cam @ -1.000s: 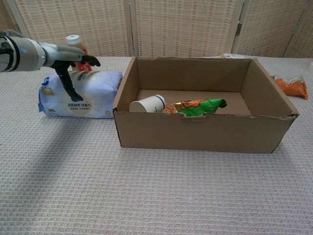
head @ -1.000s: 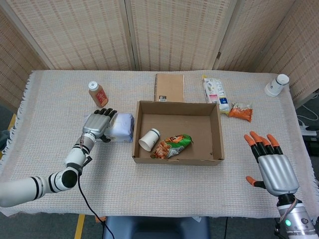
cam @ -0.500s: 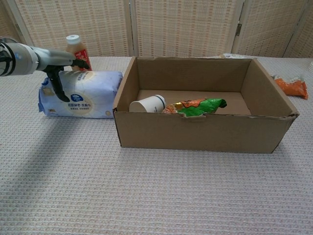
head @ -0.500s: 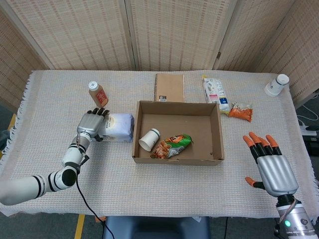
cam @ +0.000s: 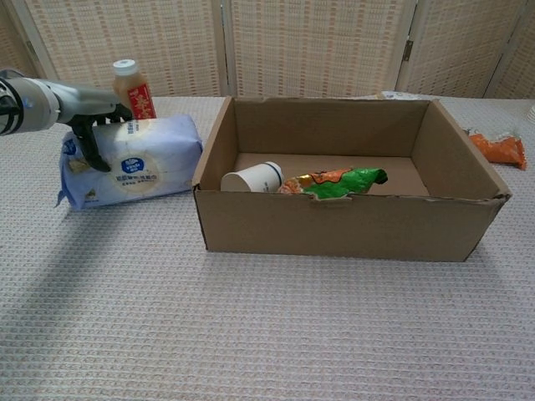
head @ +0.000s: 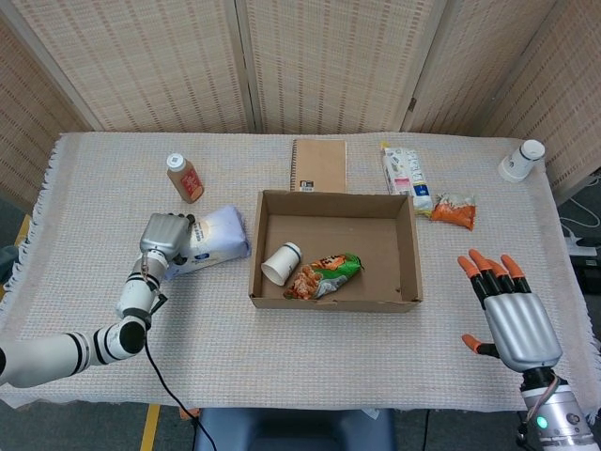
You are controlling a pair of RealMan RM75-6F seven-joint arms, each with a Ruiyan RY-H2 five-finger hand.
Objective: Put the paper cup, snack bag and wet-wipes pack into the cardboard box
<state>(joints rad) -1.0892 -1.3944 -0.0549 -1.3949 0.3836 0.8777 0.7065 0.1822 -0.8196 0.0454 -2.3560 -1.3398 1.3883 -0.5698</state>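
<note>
Cardboard box (head: 406, 268): open-topped, bench centre. Paper cup (head: 281, 264): white, on side, inside box at left. Snack bag (head: 325, 274): green-orange, crumpled, inside box touching cup. Wet-wipes pack (head: 215, 241): pale blue, outside box just left of it, tilted, left end turned toward the front.

Even, bright indoor light is falling from above; both views are staying sharp, casting soft shadows without glare.

Brown cardboard box (head: 334, 299); white paper cup (head: 281, 264); green-orange snack bag (head: 324, 274); pale blue wet-wipes pack (head: 214, 242)
</note>
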